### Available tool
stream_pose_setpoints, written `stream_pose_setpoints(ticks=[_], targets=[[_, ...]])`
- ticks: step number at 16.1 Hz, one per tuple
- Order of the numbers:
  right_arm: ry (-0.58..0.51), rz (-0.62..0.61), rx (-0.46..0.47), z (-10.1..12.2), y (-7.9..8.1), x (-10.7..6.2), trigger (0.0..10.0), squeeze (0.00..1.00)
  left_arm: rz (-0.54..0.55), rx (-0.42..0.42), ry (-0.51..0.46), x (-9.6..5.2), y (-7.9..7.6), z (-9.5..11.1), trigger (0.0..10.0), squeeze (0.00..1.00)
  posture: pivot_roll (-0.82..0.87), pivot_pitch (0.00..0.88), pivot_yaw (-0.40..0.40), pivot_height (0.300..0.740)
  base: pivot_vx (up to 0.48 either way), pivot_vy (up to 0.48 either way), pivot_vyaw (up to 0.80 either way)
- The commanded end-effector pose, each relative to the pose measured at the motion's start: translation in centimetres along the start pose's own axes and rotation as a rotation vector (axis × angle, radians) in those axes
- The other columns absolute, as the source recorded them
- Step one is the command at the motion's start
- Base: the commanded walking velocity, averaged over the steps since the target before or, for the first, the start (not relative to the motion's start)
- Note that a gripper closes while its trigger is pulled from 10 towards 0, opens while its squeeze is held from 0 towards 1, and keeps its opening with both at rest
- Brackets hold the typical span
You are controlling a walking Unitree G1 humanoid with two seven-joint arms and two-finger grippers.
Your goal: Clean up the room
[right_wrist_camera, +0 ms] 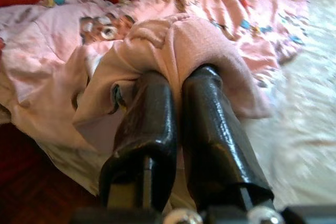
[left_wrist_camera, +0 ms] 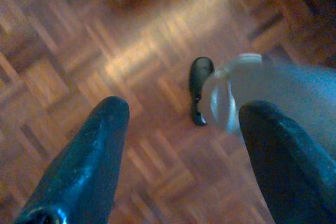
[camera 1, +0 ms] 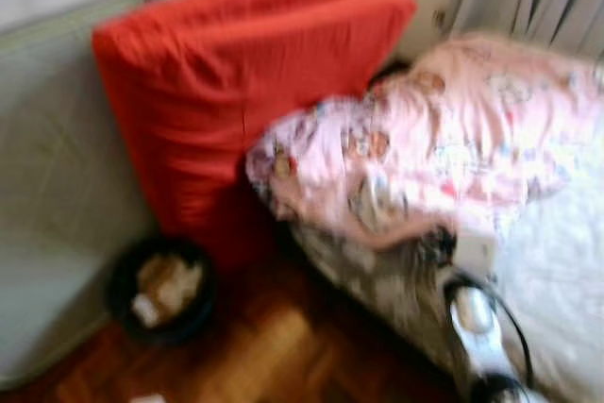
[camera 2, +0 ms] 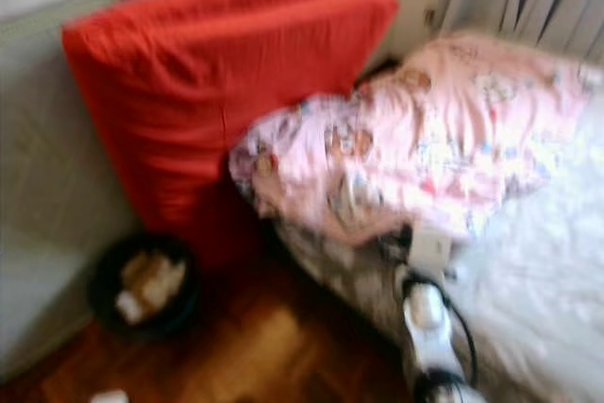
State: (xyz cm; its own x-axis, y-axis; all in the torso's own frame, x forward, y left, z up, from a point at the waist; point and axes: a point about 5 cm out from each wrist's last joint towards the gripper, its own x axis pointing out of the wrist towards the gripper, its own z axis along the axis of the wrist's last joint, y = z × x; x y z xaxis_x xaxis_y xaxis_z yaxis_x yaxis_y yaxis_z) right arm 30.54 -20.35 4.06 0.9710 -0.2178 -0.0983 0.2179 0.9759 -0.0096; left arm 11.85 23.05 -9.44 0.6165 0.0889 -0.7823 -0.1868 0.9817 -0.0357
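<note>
Right end effector (right_wrist_camera: 176,85) pinched tight on the edge of a soft pink blanket at the near edge of the white bed (camera 1: 557,261). Left end effector (left_wrist_camera: 184,129) spread wide over wood parquet floor (left_wrist_camera: 79,51). Red pillows (camera 1: 236,82) behind.

Head cameras look down at red cushions (camera 1: 241,92) and bed (camera 1: 557,271); right wrist camera closes on that bed's pink duvet (right_wrist_camera: 220,9), left faces the parquet floor (left_wrist_camera: 79,51).
</note>
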Motion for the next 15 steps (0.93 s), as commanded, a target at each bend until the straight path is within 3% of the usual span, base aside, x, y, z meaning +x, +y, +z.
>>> stream_pose_setpoints(ticks=[1,7,11,13,15], targets=[[-0.04,0.001,-0.01,0.7,0.0,0.2,10.0,0.0,0.014,0.006,0.002,-0.1,0.5,0.1,10.0,0.0,0.02,0.11,0.01,0.74,-0.244,0.0,0.0],[-0.082,-0.027,-0.019,1.3,-0.4,0.3,10.0,0.0,0.018,0.016,0.007,-0.1,0.6,0.1,10.0,0.0,0.02,0.113,0.008,0.74,0.0,0.0,0.0],[-0.05,-0.048,-0.04,0.5,-0.9,-0.1,10.0,0.0,0.014,0.022,0.008,-0.1,0.5,0.1,10.0,0.0,0.02,0.113,0.007,0.74,0.0,0.0,0.0],[-0.018,-0.06,-0.056,0.0,-1.1,-0.2,10.0,0.0,0.013,0.024,0.008,0.0,0.5,0.1,10.0,0.0,0.02,0.113,0.007,0.74,0.0,0.0,0.0],[0.115,-0.053,-0.036,-2.0,-1.4,-0.8,10.0,0.0,0.011,0.027,0.009,0.0,0.5,0.1,10.0,0.0,0.02,0.111,0.006,0.74,0.0,0.0,0.0]])
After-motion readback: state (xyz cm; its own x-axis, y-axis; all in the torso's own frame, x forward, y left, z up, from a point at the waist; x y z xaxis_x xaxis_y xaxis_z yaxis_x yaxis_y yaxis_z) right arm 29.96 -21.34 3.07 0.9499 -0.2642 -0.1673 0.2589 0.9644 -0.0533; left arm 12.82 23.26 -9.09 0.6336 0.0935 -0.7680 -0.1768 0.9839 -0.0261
